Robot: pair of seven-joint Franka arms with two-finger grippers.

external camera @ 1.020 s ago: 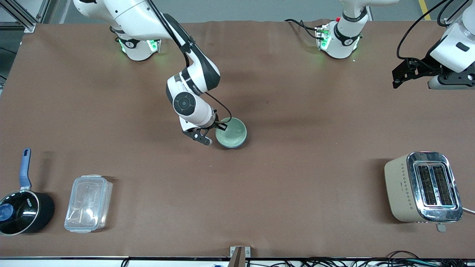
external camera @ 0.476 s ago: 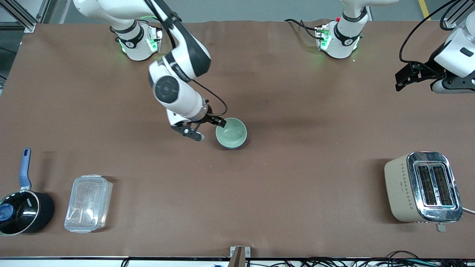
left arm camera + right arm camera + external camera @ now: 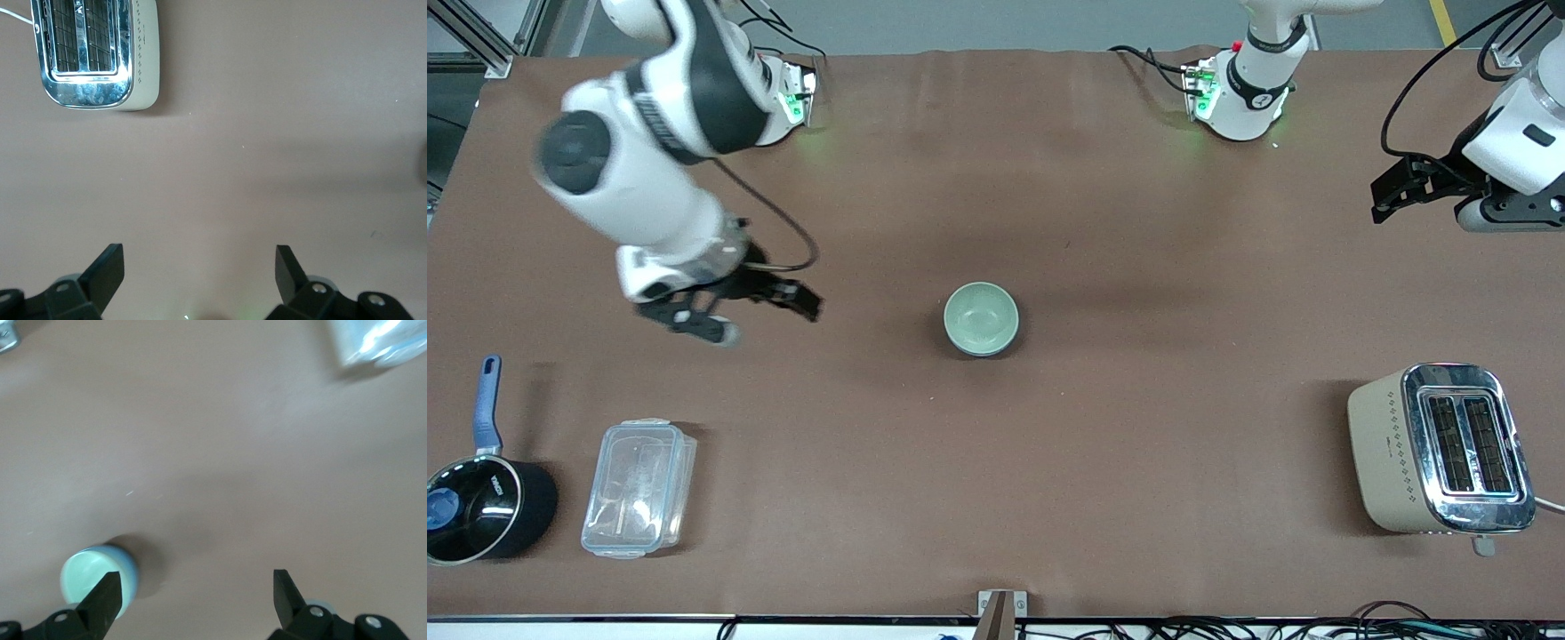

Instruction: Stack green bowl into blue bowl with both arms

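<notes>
Two bowls sit nested mid-table: green bowl (image 3: 980,316) inside blue bowl (image 3: 127,570). Right gripper (image 3: 738,307), fingers spread and empty, hangs above bare table toward its own end; best clear high. Left gripper (image 3: 1392,191) waits, released.
</notes>
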